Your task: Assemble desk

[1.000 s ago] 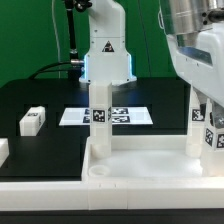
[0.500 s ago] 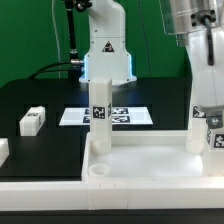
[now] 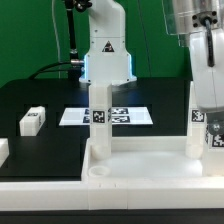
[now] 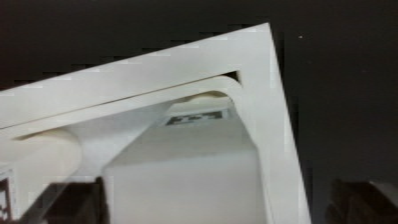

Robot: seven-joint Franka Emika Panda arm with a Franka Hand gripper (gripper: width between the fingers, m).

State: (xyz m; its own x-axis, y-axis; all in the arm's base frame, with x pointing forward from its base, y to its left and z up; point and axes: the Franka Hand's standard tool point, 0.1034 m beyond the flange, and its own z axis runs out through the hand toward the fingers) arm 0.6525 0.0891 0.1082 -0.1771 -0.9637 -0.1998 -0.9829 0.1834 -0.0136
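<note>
The white desk slab [image 3: 140, 160] lies at the front, raised rim up. One square leg [image 3: 98, 115] stands upright in its corner socket on the exterior view's left. A second tagged leg [image 3: 197, 120] stands in the corner on the exterior view's right. My gripper [image 3: 204, 95] is over this leg from above. In the wrist view the leg [image 4: 196, 170] fills the gap between the dark fingers [image 4: 350, 205], and its foot sits in the slab corner [image 4: 249, 70]. The gripper [image 4: 199, 208] is nearly wide open.
Two loose white legs lie on the black table on the exterior view's left, one [image 3: 32, 121] further back, one [image 3: 3, 150] at the edge. The marker board [image 3: 75, 116] lies behind the slab. The robot base [image 3: 106, 55] stands at the back.
The arm's wrist has turned a little over the right leg. The slab's back edge and the legs standing there have sunk a little; the loose parts have stayed where they were.
</note>
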